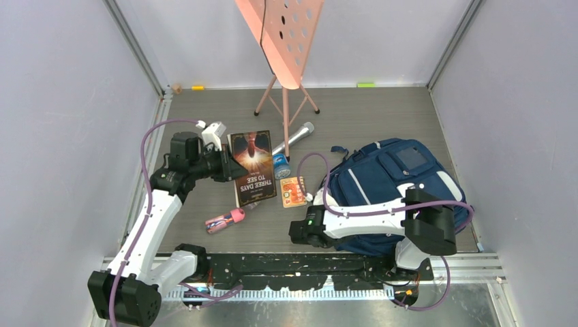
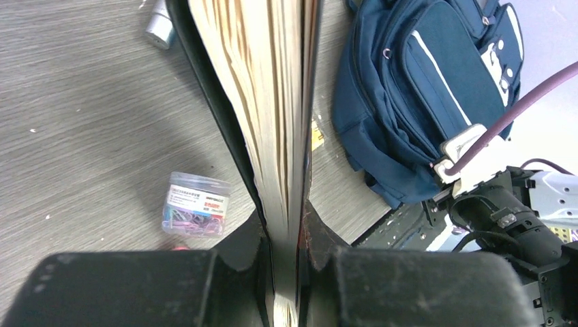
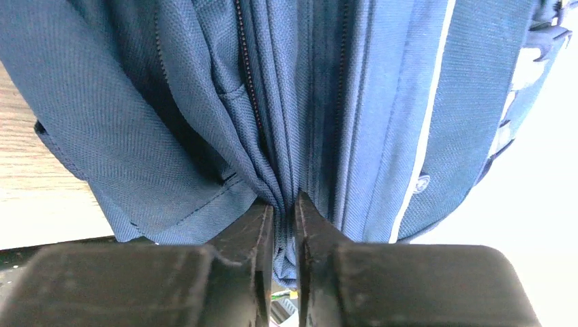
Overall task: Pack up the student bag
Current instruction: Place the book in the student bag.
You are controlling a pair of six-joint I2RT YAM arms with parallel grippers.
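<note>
The student bag (image 1: 399, 178), navy with grey stripes, lies on the right of the table; it also shows in the left wrist view (image 2: 422, 88). My right gripper (image 1: 319, 231) is at the bag's near left edge. In the right wrist view, this gripper (image 3: 284, 204) is shut on a fold of the bag's blue fabric (image 3: 204, 88) beside a zip line. My left gripper (image 1: 225, 165) is shut on a dark book (image 1: 253, 167) titled "Three Days to See" and holds it tilted off the table. The left wrist view has the page edges (image 2: 272, 102) running up between that gripper's (image 2: 286, 218) jaws.
A silver microphone (image 1: 294, 138), a clear box of coloured paper clips (image 2: 196, 204), an orange card pack (image 1: 294, 192) and a pink item (image 1: 225, 220) lie between the arms. A pink music stand (image 1: 283, 41) stands at the back. Walls close in left and right.
</note>
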